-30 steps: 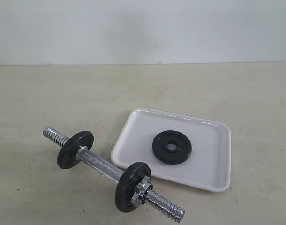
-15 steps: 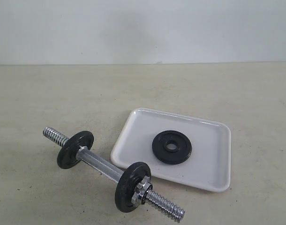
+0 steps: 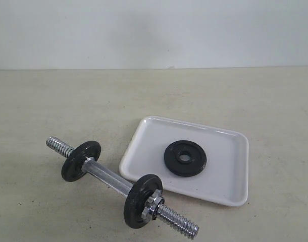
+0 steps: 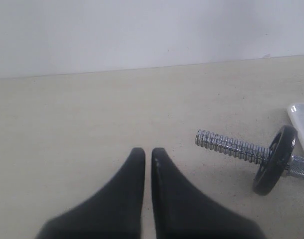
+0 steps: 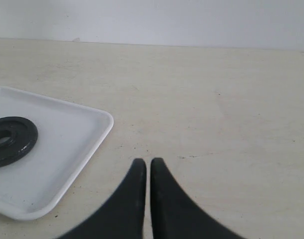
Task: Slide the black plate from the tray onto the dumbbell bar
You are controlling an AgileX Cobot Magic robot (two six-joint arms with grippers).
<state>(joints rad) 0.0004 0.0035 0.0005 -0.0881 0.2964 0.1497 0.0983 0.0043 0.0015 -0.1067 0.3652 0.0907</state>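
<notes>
The black plate lies flat in the middle of the white tray, and shows too in the right wrist view on the tray. The chrome dumbbell bar lies aslant on the table left of the tray, carrying two black discs and a collar nut. Its threaded end and one disc show in the left wrist view. My left gripper is shut and empty, off the bar's end. My right gripper is shut and empty beside the tray. Neither arm shows in the exterior view.
The beige table runs back to a white wall. The bar's near threaded end reaches close to the table's front edge.
</notes>
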